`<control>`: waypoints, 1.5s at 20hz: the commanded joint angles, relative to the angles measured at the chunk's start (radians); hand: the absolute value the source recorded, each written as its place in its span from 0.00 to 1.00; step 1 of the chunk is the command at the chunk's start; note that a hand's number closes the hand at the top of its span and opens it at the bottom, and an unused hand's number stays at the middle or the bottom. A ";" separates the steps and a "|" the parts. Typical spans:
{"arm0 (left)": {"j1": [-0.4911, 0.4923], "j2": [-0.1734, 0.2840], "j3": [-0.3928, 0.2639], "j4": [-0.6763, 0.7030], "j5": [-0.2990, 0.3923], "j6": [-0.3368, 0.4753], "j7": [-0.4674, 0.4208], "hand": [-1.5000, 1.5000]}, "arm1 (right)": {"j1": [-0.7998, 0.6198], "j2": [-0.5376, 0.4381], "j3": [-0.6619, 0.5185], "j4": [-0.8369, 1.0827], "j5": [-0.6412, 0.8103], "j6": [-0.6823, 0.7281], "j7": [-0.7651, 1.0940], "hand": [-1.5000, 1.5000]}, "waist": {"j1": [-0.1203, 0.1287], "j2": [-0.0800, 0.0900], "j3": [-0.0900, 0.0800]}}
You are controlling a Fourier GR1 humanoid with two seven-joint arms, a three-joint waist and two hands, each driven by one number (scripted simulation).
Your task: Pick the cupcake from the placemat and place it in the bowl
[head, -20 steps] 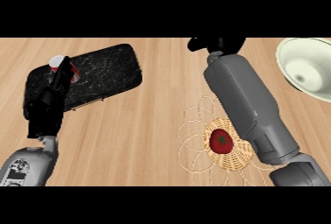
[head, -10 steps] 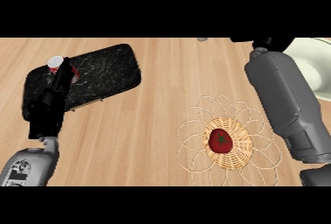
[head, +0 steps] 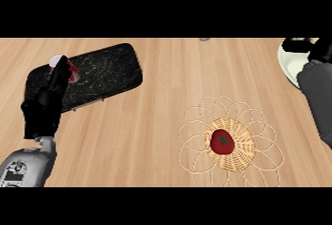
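Observation:
A black placemat (head: 103,74) lies at the back left of the wooden counter. On its left end sits a small red and white thing, seemingly the cupcake (head: 59,63), partly hidden behind my left hand (head: 48,101). That hand rests open, its straight fingers pointing up over the placemat's left edge. The cream bowl (head: 288,66) shows at the right edge. My right hand (head: 310,46) is over the bowl at the top right, cut off by the view's edge. Whether it holds anything is hidden.
A round wicker and wire basket (head: 230,151) stands in the front right, with a dark red fruit (head: 221,141) in its middle. My grey right forearm (head: 319,101) runs down the right edge. A small grey thing (head: 204,39) peeks in at the back edge.
My right arm has swung from the counter's middle, beside the basket, to the right, and its hand now sits over the bowl. The left hand and the red and white thing have not moved.

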 commanded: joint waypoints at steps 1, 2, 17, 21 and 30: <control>0.001 0.008 0.019 0.000 0.010 -0.013 -0.006 0.50 | -0.003 -0.109 0.001 0.116 0.066 0.022 0.016 1.00 | 0.006 0.002 -0.001; 0.027 -0.006 -0.008 -0.031 0.001 -0.015 -0.008 0.50 | 0.018 -0.111 -0.010 0.145 0.064 -0.024 -0.012 1.00 | 0.012 0.003 0.000; -0.041 -0.031 -0.014 -0.026 -0.015 -0.008 0.030 0.50 | 0.095 -0.184 -0.288 0.296 -0.250 0.032 -0.420 0.00 | 0.032 0.020 0.009; -0.010 -0.048 -0.028 -0.007 -0.026 -0.003 -0.008 0.50 | 0.099 -0.224 -0.355 0.277 -0.334 0.122 -0.575 0.00 | 0.037 0.023 0.009; -0.012 0.005 0.039 0.025 0.025 -0.066 -0.015 0.50 | 0.103 -0.245 -0.501 0.276 -0.494 0.111 -0.776 0.00 | 0.024 0.011 0.003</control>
